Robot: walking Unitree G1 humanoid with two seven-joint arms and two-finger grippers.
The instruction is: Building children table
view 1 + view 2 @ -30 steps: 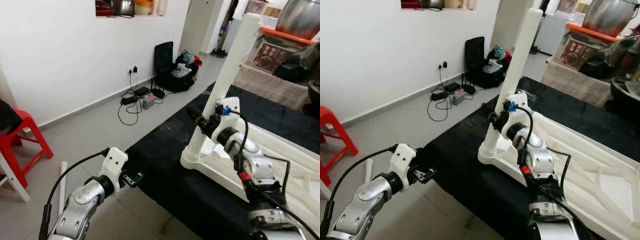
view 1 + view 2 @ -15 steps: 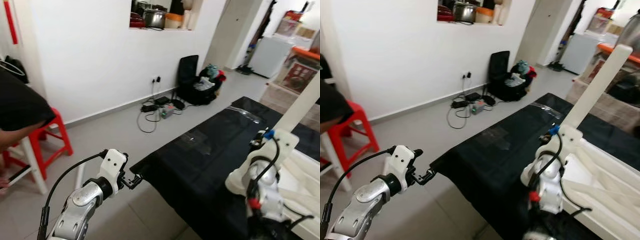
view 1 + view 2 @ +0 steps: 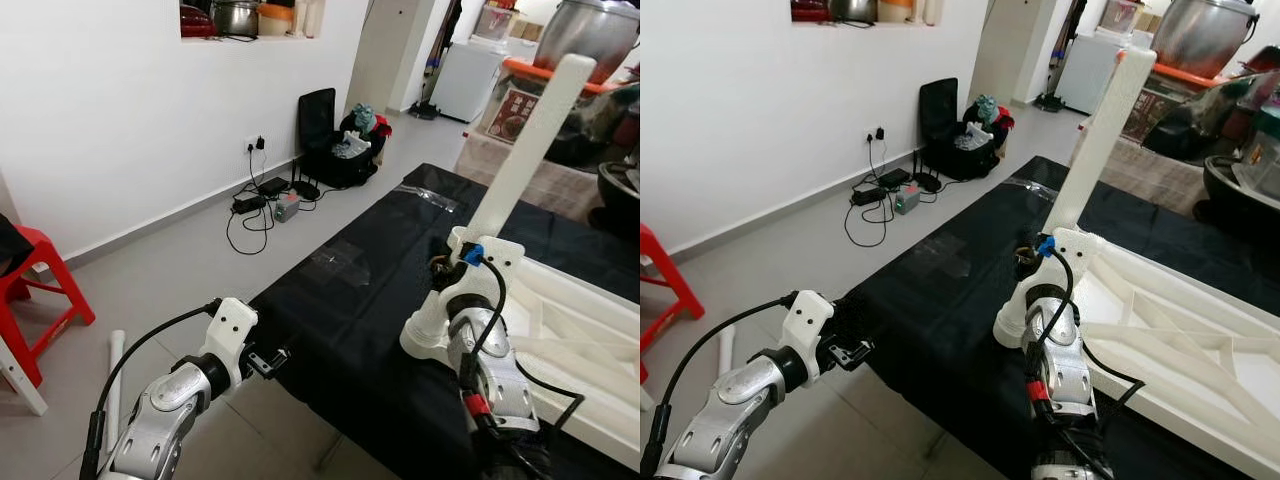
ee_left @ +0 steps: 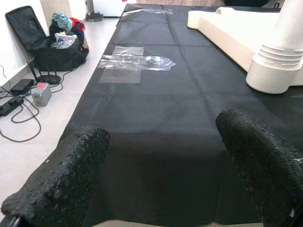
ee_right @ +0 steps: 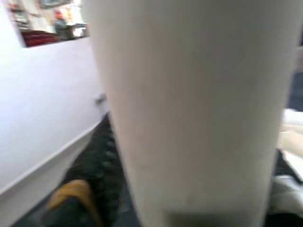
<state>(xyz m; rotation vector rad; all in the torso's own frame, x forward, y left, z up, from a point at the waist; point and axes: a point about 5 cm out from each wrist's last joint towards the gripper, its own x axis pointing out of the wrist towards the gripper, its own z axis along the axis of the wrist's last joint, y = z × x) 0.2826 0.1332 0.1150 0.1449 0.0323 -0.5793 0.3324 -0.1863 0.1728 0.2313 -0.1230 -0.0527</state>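
A white plastic children's table (image 3: 585, 300) lies upside down on a black cloth (image 3: 350, 290). One white leg (image 3: 525, 150) stands upright in its near corner socket (image 4: 274, 71). My right gripper (image 3: 442, 268) is low on that leg and shut on it. In the right wrist view the leg (image 5: 189, 109) sits very close, with a black finger (image 5: 71, 203) beside it. My left gripper (image 3: 272, 360) hovers at the cloth's near edge, left of the leg. Its fingers (image 4: 71, 170) are open with nothing between them.
A loose white leg (image 3: 115, 370) lies on the grey floor at the left, near a red stool (image 3: 45, 275). Cables and a power strip (image 3: 262, 200) and an open black bag (image 3: 335, 140) sit by the white wall. Pots and boxes (image 3: 590, 40) stand behind the table.
The head views swung left and back, so the whole picture shifted. My right gripper stays on the upright leg. The left gripper stays open at the cloth's edge.
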